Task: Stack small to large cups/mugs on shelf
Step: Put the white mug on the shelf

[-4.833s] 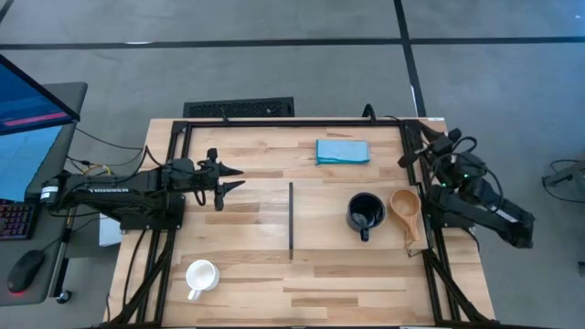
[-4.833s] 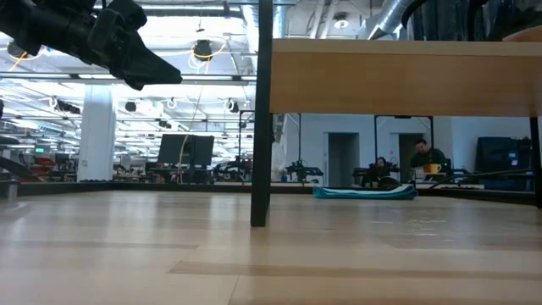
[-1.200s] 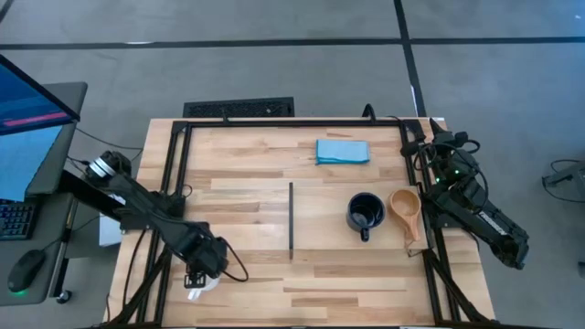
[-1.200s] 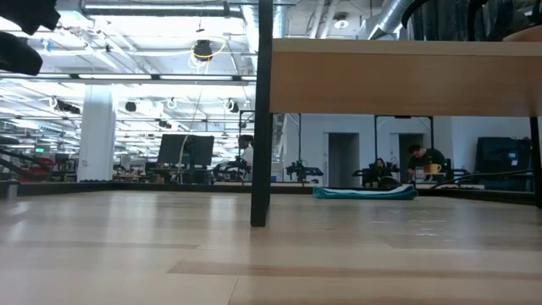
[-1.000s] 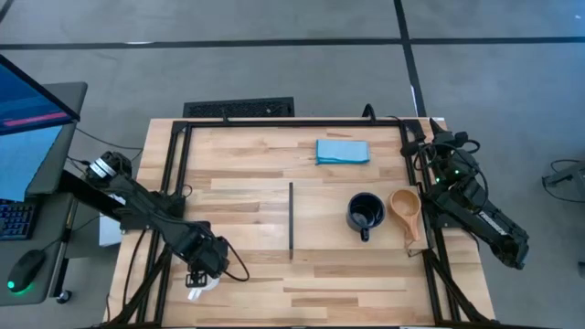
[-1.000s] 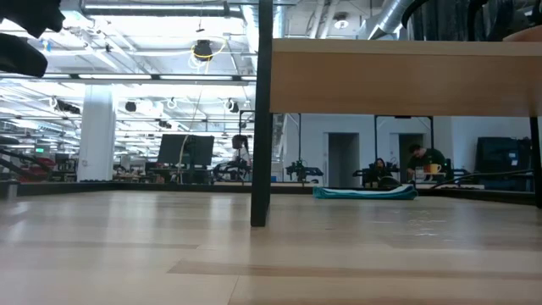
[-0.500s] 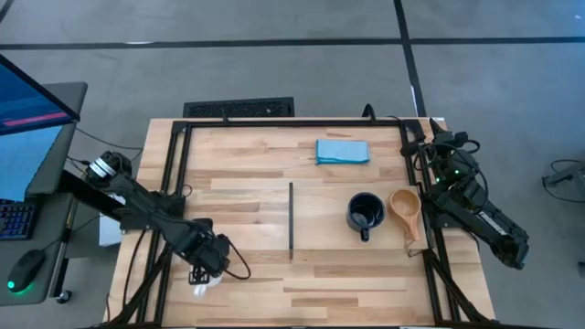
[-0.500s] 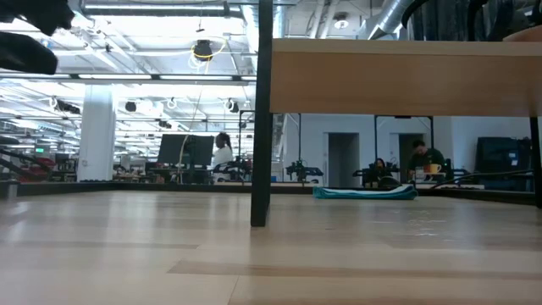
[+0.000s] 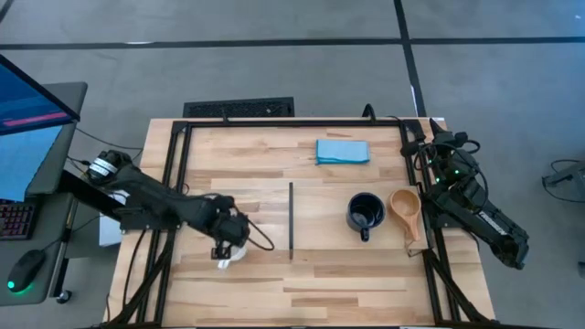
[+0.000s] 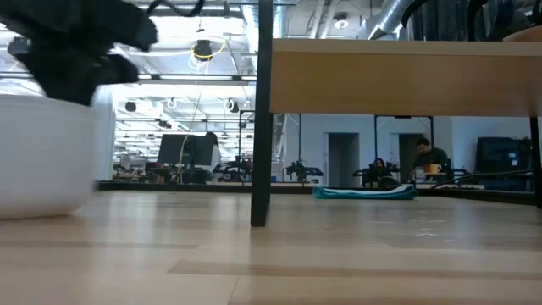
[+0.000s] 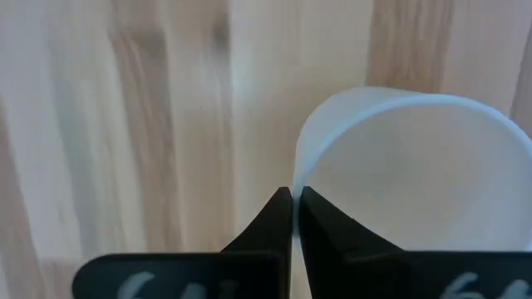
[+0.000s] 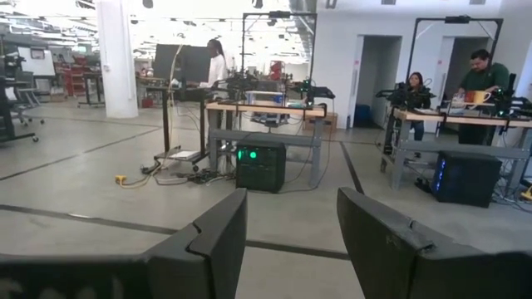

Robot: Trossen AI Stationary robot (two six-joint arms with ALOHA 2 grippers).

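One plain white mug, smooth and pale inside, has its rim pinched in the left claw.

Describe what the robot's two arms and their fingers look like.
Both arms are dark, jointed and boxy. The left arm has a pale round cap near its base and thin black cables looping by its gripper. The right arm shows small green lights and cable loops. The fingers are matte black, wedge-shaped and angular.
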